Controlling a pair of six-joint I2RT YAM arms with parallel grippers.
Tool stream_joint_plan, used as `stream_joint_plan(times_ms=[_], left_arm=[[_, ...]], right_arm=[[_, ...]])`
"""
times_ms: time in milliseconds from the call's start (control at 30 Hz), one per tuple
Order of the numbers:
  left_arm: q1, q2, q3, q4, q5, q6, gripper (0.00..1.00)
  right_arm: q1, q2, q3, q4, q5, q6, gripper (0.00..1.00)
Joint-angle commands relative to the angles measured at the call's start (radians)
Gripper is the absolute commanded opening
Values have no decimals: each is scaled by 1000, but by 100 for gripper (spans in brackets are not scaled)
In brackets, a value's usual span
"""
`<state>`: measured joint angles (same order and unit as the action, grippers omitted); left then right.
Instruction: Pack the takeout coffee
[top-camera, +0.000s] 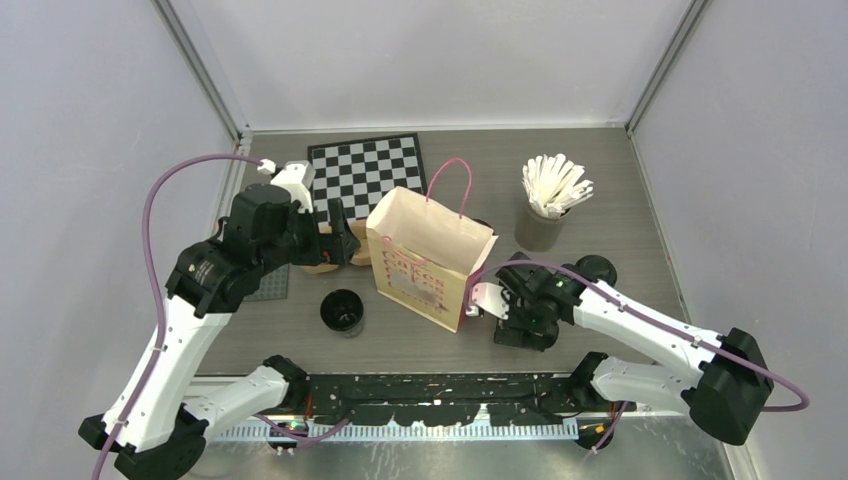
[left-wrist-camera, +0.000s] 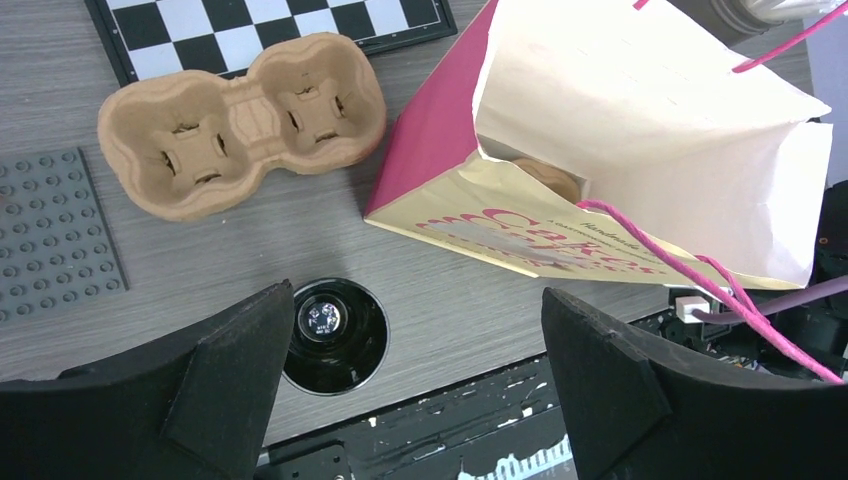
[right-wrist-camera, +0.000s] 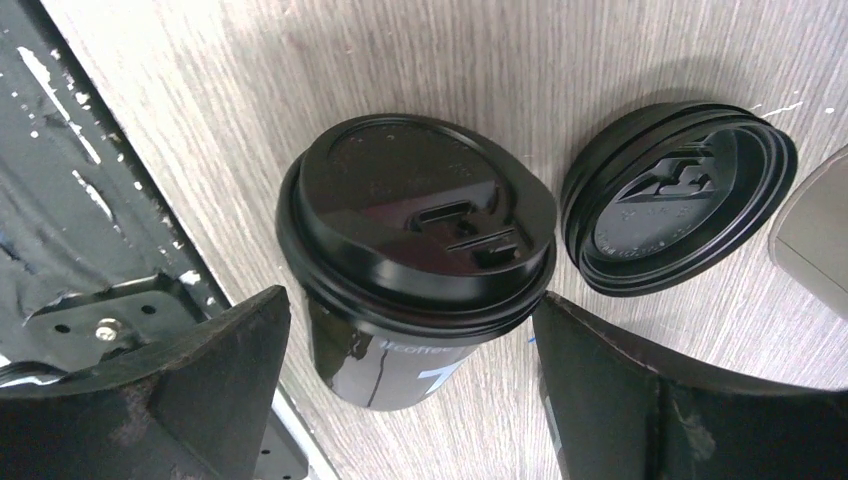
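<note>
One black cup (right-wrist-camera: 420, 250) with its lid on stands on the table between the fingers of my open right gripper (right-wrist-camera: 410, 300); its lid rim is close to the right finger. A loose black lid (right-wrist-camera: 680, 200) lies just beyond it. In the top view my right gripper (top-camera: 520, 322) hides that cup, and the loose lid (top-camera: 597, 268) shows behind it. A second black cup (left-wrist-camera: 333, 335), without a lid, stands near the table's front edge (top-camera: 343, 310). My left gripper (left-wrist-camera: 418, 295) hangs open and empty above the table, behind this cup and left of the paper bag (left-wrist-camera: 620, 150).
The paper bag (top-camera: 430, 260) stands open in the middle with pink handles; something brown shows inside it. A brown two-pocket cup tray (left-wrist-camera: 245, 120) lies left of it. Behind are a chessboard (top-camera: 365, 170) and a grey cup of white sticks (top-camera: 545, 225). A grey studded plate (left-wrist-camera: 55, 240) lies left.
</note>
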<state>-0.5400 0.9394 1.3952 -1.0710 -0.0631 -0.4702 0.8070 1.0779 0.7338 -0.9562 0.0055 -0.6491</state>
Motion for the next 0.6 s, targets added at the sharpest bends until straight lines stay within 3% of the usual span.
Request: stream_joint_plan(times_ms=[0,300,567], left_arm=[[6,-5,22,7,14,-28,95],[6,-25,66,-34,11,-57,91],[7,-22,173,-108,50,-80,88]], right_arm=[[-25,-13,-23,98,-9,-33,92],[-27,-20,-68,131,-51,-28,83],[-29,-125,11,91,-19,8,74]])
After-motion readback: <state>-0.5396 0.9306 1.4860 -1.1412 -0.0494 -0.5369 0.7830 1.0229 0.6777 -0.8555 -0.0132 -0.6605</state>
